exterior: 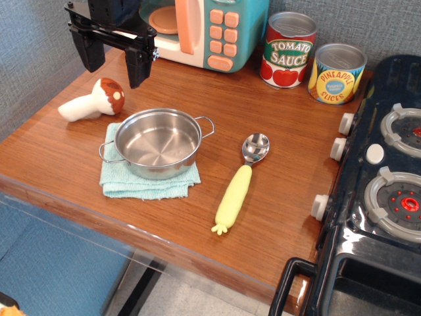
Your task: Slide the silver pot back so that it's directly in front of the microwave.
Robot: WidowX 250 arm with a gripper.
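Your gripper (113,62) hangs with its two black fingers spread apart, holding nothing, above the rear left of the wooden counter (276,217). Just behind it and to its right stands the microwave (223,29), teal-bodied with peach-orange buttons and handle. Directly below it and slightly toward the left edge lies a toy mushroom (92,102), brown-capped with a white stem, on its side. Nearer the camera than your gripper sits the silver pot (158,141), shallow, round, polished steel with thin wire loop handles, resting on a folded light-blue cloth (141,187). Well to your gripper's right lie a spoon (240,181) with a yellow handle, a tomato sauce can (288,49), a pineapple slices can (337,72) and a black toy stove (381,184).
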